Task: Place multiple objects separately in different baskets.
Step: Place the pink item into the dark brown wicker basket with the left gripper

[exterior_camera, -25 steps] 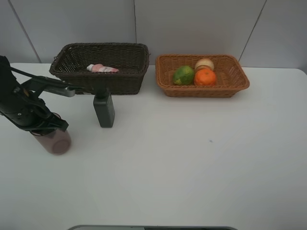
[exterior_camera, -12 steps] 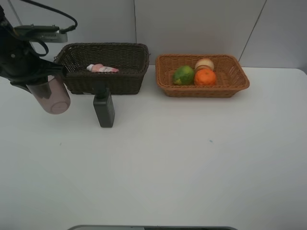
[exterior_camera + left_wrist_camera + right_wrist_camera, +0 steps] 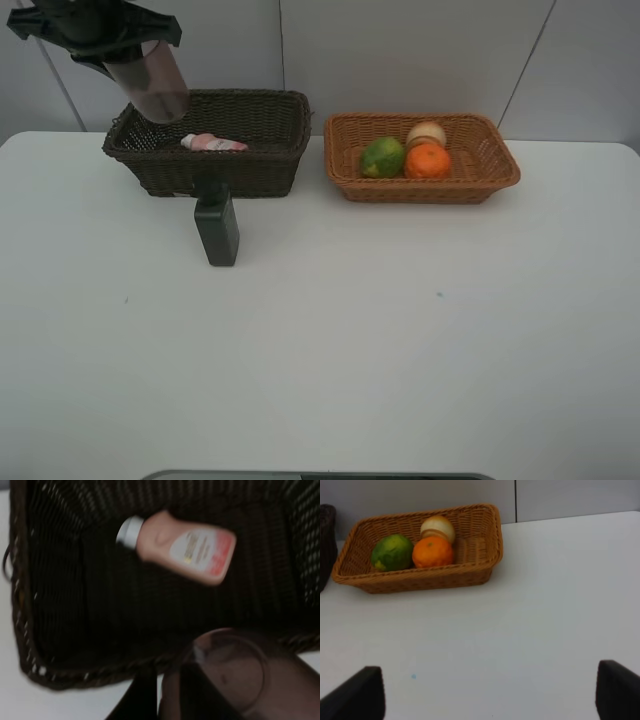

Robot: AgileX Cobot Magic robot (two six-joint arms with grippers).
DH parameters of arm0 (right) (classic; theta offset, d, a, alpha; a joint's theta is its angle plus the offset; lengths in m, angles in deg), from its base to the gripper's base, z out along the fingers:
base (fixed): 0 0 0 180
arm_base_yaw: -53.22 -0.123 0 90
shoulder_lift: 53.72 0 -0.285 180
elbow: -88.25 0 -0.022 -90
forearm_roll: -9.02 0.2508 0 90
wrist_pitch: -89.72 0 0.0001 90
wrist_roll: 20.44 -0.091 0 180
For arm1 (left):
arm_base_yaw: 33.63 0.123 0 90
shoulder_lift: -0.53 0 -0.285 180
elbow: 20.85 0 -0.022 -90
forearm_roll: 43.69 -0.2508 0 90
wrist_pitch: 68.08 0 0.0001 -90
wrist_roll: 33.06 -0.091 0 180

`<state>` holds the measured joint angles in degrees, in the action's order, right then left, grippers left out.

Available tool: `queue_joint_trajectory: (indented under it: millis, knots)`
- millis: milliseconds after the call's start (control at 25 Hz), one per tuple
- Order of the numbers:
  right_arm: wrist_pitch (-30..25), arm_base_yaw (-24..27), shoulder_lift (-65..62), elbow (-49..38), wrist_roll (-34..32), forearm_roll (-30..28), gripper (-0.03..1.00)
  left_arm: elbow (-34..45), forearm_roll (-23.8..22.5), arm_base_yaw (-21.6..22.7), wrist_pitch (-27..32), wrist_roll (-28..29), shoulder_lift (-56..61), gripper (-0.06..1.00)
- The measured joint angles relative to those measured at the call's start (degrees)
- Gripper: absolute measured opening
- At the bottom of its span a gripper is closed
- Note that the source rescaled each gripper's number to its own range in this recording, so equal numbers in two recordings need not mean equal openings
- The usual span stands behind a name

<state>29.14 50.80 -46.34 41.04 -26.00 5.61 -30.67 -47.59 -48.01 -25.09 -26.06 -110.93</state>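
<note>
Cup [image 3: 155, 80] raised over dark basket [image 3: 255, 160], tilted, base toward camera

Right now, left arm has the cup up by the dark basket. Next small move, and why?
Probably ease the cup inward over the dark basket, then lower and release. The left gripper holds it above the basket's left end, and the pink bottle leaves bare floor beside it.

My claw holds a translucent, smooth plastic cup [image 3: 155, 85] above the rough woven dark wicker basket [image 3: 255, 165].
</note>
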Motion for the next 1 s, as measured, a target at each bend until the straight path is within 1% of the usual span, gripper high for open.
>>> queue_joint_trajectory:
  millis: [200, 320, 600, 840, 1000]
  knots:
    - [0.0, 0.0, 0.0, 0.0, 0.0, 0.0, 0.83, -1.6, -0.7, -3.1, -11.3, 0.1, -5.0, 0.00]
    - [0.0, 0.0, 0.0, 0.0, 0.0, 0.0, 0.83, -1.7, -0.8, -4.3, -15.6, 0.1, -8.3, 0.00]
    - [0.0, 0.0, 0.0, 0.0, 0.0, 0.0, 0.83, -1.7, -0.9, -4.5, -20.9, 0.4, -15.7, 0.00]
    - [0.0, 0.0, 0.0, 0.0, 0.0, 0.0, 0.83, -1.7, -0.5, -4.5, -25.9, 0.5, -19.3, 0.00]
    - [0.0, 0.0, 0.0, 0.0, 0.0, 0.0, 0.83, -1.7, -0.4, -4.5, -26.9, 0.5, -20.2, 0.00]
